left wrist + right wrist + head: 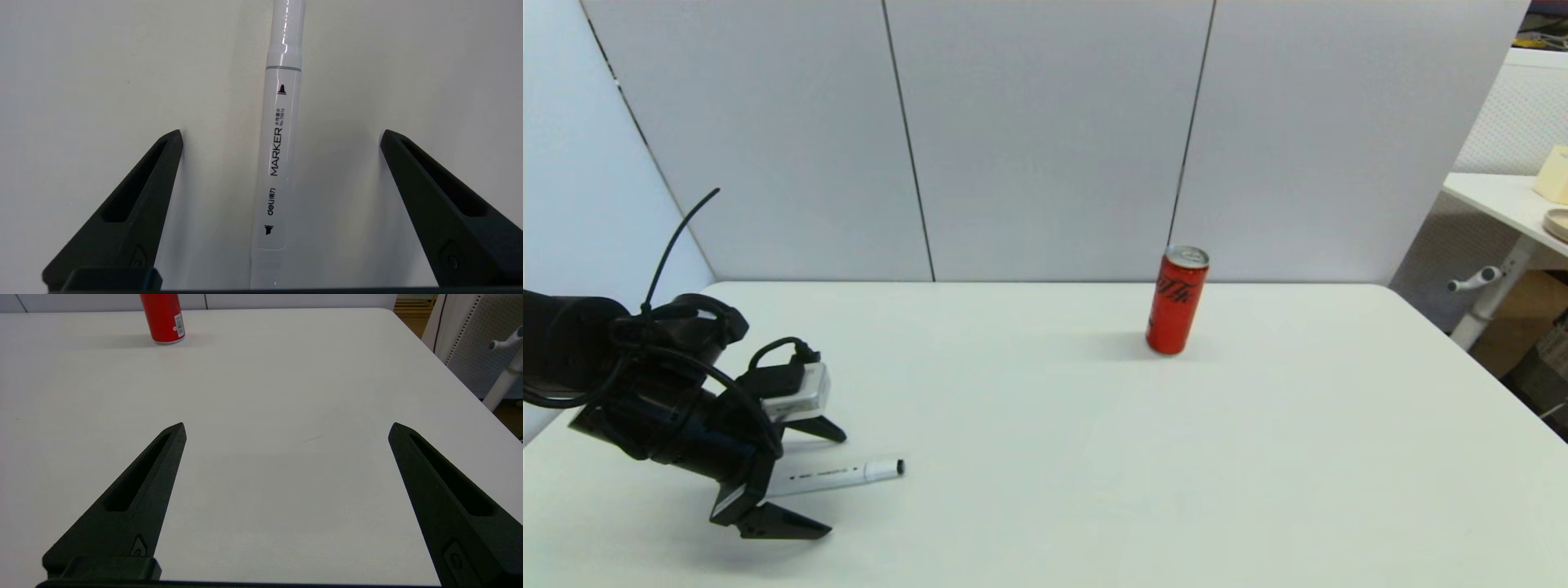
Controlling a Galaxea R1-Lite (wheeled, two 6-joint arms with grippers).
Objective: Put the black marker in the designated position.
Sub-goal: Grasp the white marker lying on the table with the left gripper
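The black marker (pixel 845 474), a slim white barrel with a black tip and fine black print, lies flat on the white table (pixel 1045 457) near its front left. My left gripper (pixel 832 484) is low over it and open, one finger on each side of the barrel and neither touching. In the left wrist view the marker (pixel 280 143) runs straight down the middle of the gap in that gripper (pixel 282 132). My right gripper (pixel 287 424) hangs open above bare tabletop, holding nothing, and is outside the head view. No outline or mark shows the designated position.
A red drink can (pixel 1176 302) stands upright at the back, right of centre, also seen as the can (pixel 163 318) far ahead of the right gripper. Grey partition panels close off the back. The table's right edge (pixel 1486 359) borders another desk.
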